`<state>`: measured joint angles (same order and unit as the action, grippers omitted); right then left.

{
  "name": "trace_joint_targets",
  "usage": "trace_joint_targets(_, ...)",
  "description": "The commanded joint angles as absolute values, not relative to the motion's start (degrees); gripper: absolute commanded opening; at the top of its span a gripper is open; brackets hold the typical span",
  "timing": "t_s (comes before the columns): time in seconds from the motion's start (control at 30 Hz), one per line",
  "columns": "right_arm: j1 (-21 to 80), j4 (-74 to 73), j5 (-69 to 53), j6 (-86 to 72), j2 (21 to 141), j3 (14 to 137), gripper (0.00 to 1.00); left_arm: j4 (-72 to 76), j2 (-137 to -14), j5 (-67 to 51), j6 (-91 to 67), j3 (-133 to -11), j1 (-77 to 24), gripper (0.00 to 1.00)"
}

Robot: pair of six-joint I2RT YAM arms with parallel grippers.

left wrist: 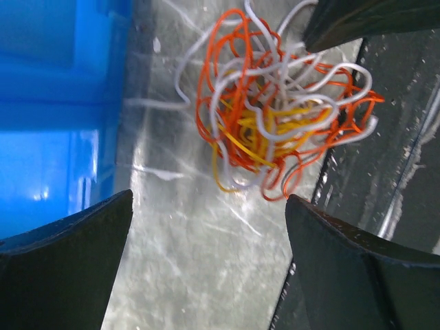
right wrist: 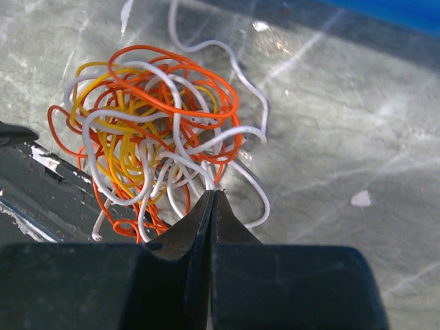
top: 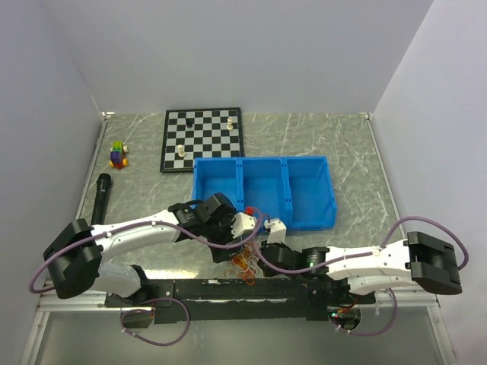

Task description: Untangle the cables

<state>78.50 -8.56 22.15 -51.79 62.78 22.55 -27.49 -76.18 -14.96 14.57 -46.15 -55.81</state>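
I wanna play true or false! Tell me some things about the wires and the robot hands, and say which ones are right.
The cables are tangled in one bunch. True.
The bunch lies inside the blue bin. False: it lies on the table beside the bin.
The left gripper is open. True.
The right gripper is wide open. False: it is shut, pinching strands at the bunch's edge.
The chessboard has pieces on it. True.
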Motion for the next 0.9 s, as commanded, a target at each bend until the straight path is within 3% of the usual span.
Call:
trace_joint_targets(0.0, 78.75, -10.28, 22.76, -55.28, 59.16, 21.01, 0.00, -22.86, -77.69, -14.76, 16.52, -46.05, -56.34, 0.97)
trace_joint_targets(0.13, 78.92, -11.86, 23.38, -55.55, 57.75, 20.83, 0.00, -21.89, -79.01, -15.73, 16.61, -46.23, -56.43, 0.99)
trace_joint_targets(0.2, 78.84, -12.39, 23.55, -55.46, 57.39, 20.92, 0.00, -21.89, -79.54, -17.31, 16.96, -46.23, -56.43, 0.95)
trace_joint_targets(0.37, 78.84, -13.88, 23.99, -56.16, 56.34, 20.39, 0.00, -23.38, -80.77, -20.74, 18.19, -46.67, -56.43, 0.74)
trace_joint_targets(0.57, 78.84, -15.55, 24.61, -57.74, 53.79, 18.81, 0.00, -25.48, -81.56, -20.13, 18.81, -48.86, -56.43, 0.28)
trace_joint_targets(0.7, 78.84, -16.79, 24.79, -58.27, 52.30, 18.28, 0.00, -27.59, -80.77, -18.46, 19.34, -50.44, -56.43, 0.07)
trace_joint_targets(0.77, 78.84, -17.57, 24.96, -58.80, 51.77, 18.11, 0.00, -29.17, -80.25, -17.49, 19.42, -51.59, -56.43, 0.01)
trace_joint_targets(0.87, 78.84, -18.11, 25.05, -58.98, 50.98, 17.76, 0.00, -31.37, -79.28, -18.27, 18.81, -52.82, -56.34, 0.03)
